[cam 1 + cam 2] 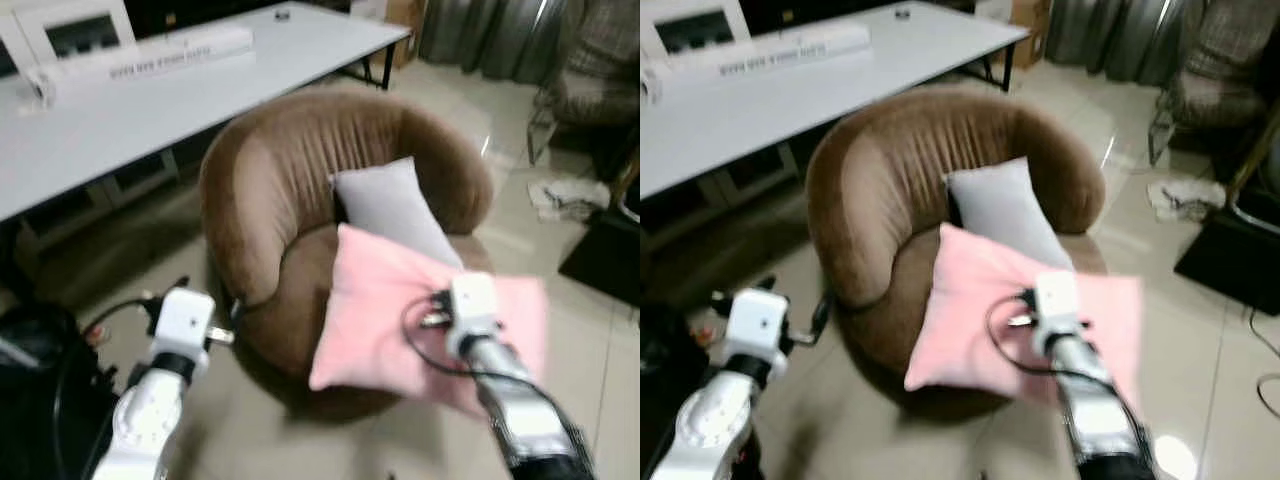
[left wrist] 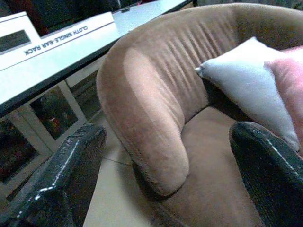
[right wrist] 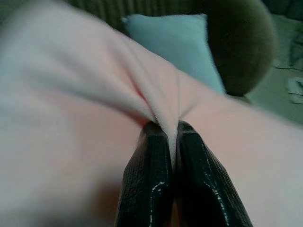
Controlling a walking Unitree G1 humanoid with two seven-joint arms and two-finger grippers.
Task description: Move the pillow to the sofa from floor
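Partly blurred pink pillow (image 1: pixel 375 310), claw-pinched (image 3: pixel 173 130).

Right arm: silver, extended forward and up from the lower right of the head views, a black cable looped at the wrist. Right gripper (image 3: pixel 173 130): both black fingers (image 3: pixel 147 179) pressed together on a pinched fold of the pink pillow (image 1: pixel 370 310), held raised.

Left arm: silver, bent, wrist raised at the lower left of the head views. Left gripper (image 2: pixel 175 156): two black fingers (image 2: pixel 61 179) spread wide apart, nothing between them, touching nothing.
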